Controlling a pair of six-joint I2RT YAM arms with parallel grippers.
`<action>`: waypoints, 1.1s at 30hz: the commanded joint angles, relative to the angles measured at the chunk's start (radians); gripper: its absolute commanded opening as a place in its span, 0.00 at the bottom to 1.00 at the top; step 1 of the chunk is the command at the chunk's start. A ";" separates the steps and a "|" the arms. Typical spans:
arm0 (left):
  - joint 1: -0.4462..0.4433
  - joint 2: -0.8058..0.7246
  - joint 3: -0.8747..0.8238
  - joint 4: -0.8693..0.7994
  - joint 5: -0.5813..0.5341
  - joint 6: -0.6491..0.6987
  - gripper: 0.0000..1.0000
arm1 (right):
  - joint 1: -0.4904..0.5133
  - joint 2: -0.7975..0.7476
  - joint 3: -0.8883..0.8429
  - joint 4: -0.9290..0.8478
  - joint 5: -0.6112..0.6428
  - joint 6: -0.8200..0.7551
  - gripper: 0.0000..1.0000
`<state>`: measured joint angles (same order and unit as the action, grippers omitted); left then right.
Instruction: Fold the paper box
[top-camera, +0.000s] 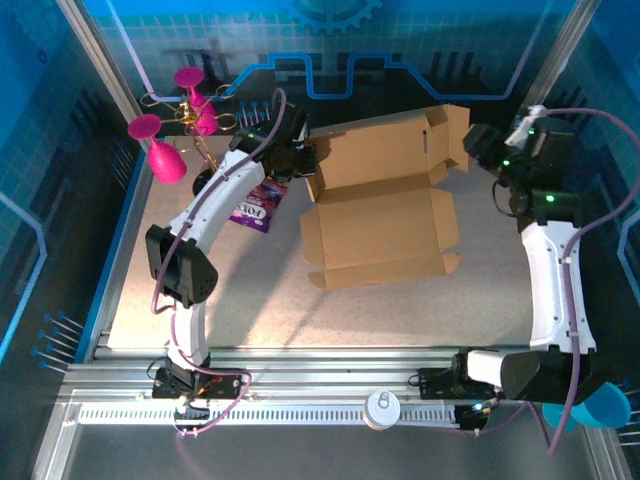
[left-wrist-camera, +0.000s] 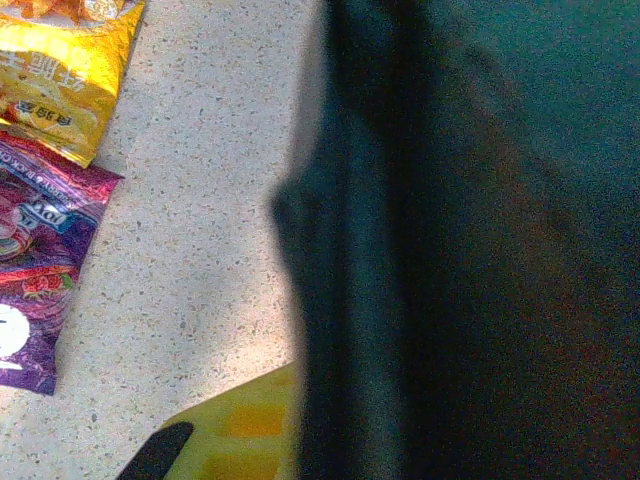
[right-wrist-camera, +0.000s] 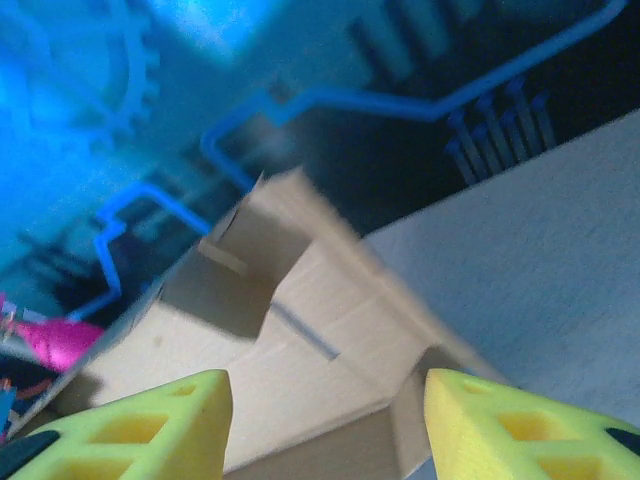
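- While the left pincer sits closed at the far left corner of the paper box, its tips meet the left edge of the raised rear panel. Whether card is nipped between them I cannot tell.
- In its wrist view, one yellow-green finger pad shows beside a dark, blurred mass.
- The right pincer hangs at the box's far right corner with its jaws apart. Its two yellow-green pads stand wide, and a notched flap of the box lies straight ahead, beyond the gap.
- The box lies between the two pincers on the speckled table. It is open, with its floor flat, its rear panel stood up, and its side tabs and near flap splayed outward.
- Its inside shows only plain brown card, with no print on any face.
- A purple snack packet lies flat just left of the left pincer, on the side toward the arm's base and partly under the arm. Its white lettering is too small to read from above and too blurred in the wrist view.
- A yellow snack packet lies next to the purple one, their edges meeting. It carries dark characters that I cannot read.
- Pink goblets stand to the left of the left pincer, some of them beyond it. I cannot tell whether they hold anything.
- A blue cup sits well behind the right pincer, by that arm's base. Its inside cannot be seen.
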<state>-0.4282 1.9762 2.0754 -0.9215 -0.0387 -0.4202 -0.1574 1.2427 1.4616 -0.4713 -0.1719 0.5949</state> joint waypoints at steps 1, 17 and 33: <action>0.014 0.013 0.052 -0.031 0.067 -0.006 0.00 | -0.053 0.021 0.006 0.086 -0.092 -0.048 0.54; 0.057 0.023 0.052 -0.057 0.187 0.044 0.00 | -0.152 0.285 0.046 0.301 -0.597 0.018 0.37; 0.057 0.024 0.058 -0.054 0.212 0.064 0.00 | -0.071 0.312 0.093 0.131 -0.516 -0.159 0.53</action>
<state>-0.3756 1.9965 2.1014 -0.9646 0.1284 -0.3855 -0.2234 1.5448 1.5028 -0.2989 -0.7078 0.4950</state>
